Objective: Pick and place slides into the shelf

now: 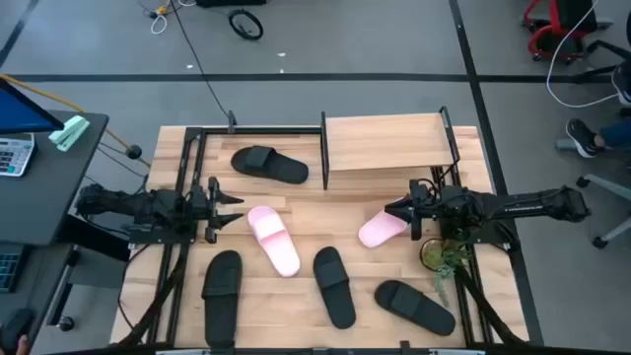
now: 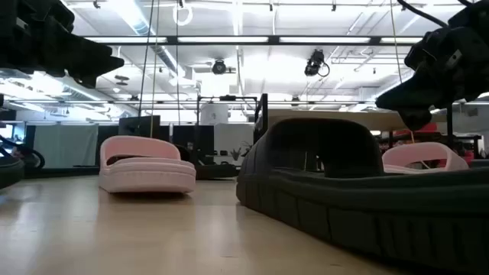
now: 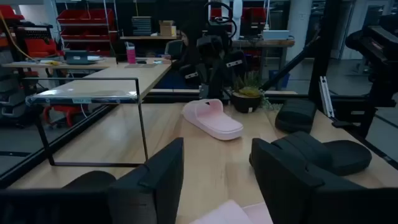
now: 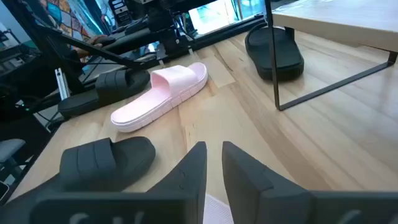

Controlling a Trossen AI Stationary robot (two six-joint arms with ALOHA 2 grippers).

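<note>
Hovering above a ribbed pink slide (image 1: 381, 230), the right claw (image 1: 398, 211).

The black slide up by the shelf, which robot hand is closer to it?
Left. The left gripper sits just below-left of that black slide; the right gripper is farther, past the shelf.

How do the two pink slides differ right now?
The left pink slide lies flat on the table, free, just ahead of the open left gripper. The right pink slide has the right gripper hovering above its end, and sits nearer the shelf. The left one points diagonally down the table; the right one lies more crosswise. Both are pale pink, and neither is shelved yet.
</note>
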